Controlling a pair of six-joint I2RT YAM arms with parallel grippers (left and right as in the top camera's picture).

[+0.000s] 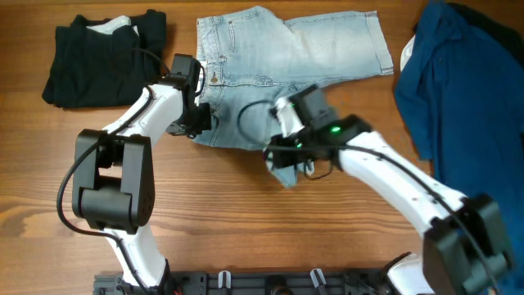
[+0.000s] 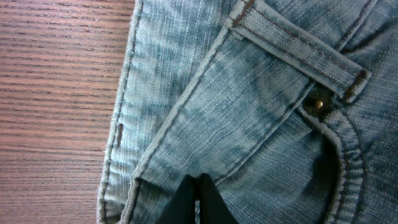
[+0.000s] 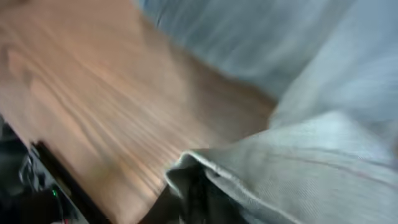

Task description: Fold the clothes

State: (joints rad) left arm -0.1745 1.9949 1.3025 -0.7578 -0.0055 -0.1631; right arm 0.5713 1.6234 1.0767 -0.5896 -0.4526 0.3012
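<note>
The shorts (image 1: pixel 278 57) lay on the worktop (image 1: pixel 246 238) just beside the black garment (image 1: pixel 98 57). The left end effector (image 1: pixel 196 123) gripped their waist and the right end effector (image 1: pixel 282 168) pinched a hem. We judged both should lift together, keeping the denim taut.

The white-and-black left arm (image 1: pixel 147 102) is reaching forward from its base, its black two-finger left gripper (image 1: pixel 196 123) angling down with both fingers pressing together on the pale light-blue denim shorts (image 1: pixel 311 41). The white-and-black right arm (image 1: pixel 393 176) is extending diagonally inward, and its black right gripper (image 1: pixel 282 164) is pinching a lifted hem of the same shorts.
</note>
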